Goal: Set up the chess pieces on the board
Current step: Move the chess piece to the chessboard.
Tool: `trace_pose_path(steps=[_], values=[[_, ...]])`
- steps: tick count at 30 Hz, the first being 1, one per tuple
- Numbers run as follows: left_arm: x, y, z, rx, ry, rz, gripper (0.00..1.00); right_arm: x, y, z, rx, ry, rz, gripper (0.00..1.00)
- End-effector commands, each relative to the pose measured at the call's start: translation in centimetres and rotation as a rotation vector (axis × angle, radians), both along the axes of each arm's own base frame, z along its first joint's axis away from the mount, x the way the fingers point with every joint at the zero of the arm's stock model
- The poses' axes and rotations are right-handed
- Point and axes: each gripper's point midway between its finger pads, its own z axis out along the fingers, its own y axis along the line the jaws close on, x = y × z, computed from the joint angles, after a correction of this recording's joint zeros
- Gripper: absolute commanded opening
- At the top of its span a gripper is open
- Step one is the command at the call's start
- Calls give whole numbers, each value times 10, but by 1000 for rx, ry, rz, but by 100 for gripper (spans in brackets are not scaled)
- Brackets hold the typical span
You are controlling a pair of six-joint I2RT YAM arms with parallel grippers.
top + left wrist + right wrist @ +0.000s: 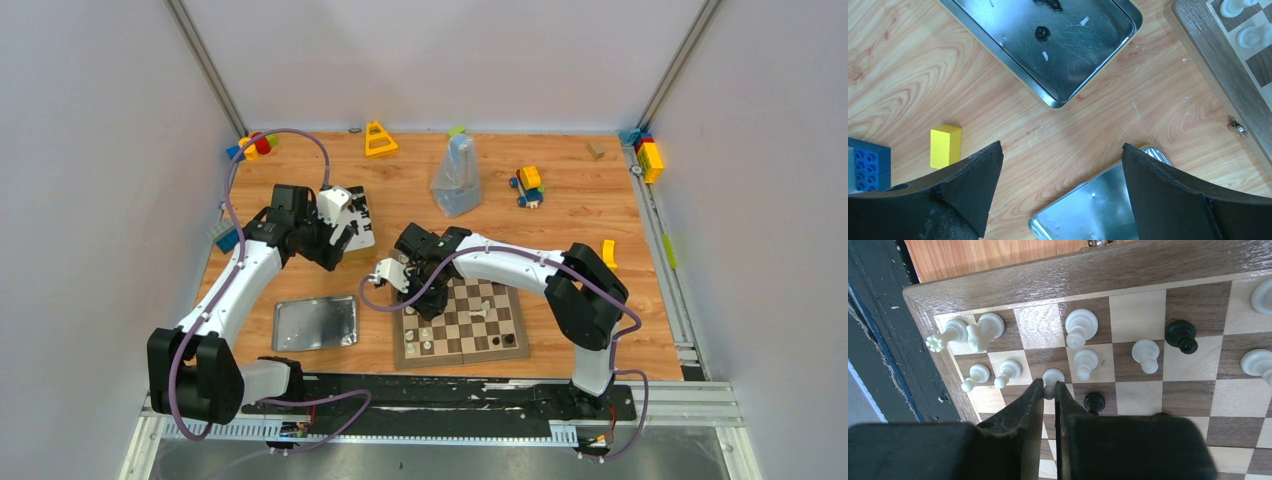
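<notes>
The board [460, 357] lies in front of the right arm, with several cream-white and a few black chess pieces on it. In the right wrist view my right gripper [1049, 384] is shut on the head of a white pawn [1053, 375] that stands near the board's [1048, 275] near-left corner. More white pawns [1009, 370] and a black pawn [1094, 401] stand close by. In the top view the right gripper [427, 312] is over the board's left side. My left gripper [1062, 146] is wide open and holds nothing, above bare wood between the tin and its lid.
A silver tin [1013, 50] holds a black piece [1042, 33]. Its lid [1088, 215] lies flat left of the board [1218, 65]. A yellow block [945, 145] and a blue block [868, 170] sit nearby. Toy blocks [528, 185] and a clear bag [458, 175] stand at the back.
</notes>
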Motion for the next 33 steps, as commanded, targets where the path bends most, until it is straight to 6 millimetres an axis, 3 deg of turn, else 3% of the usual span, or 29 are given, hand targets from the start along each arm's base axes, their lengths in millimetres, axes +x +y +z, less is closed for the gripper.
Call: trace_pose_path(steps=[1,7,25,29,33], values=[[7,-1,14,-20,-41,0,96,0,13,9,53,2,13,9],[7,-1,14,-19,-39,-1,96,-4,16,12,57,6,21,5],[6,-1,10,-17,-29,-4,96,-4,23,10,55,8,31,7],[6,-1,10,-16,-28,-6,96,-5,22,8,49,6,31,10],[6,-1,11,-16,-29,-6,96,-2,21,14,54,-15,26,23]])
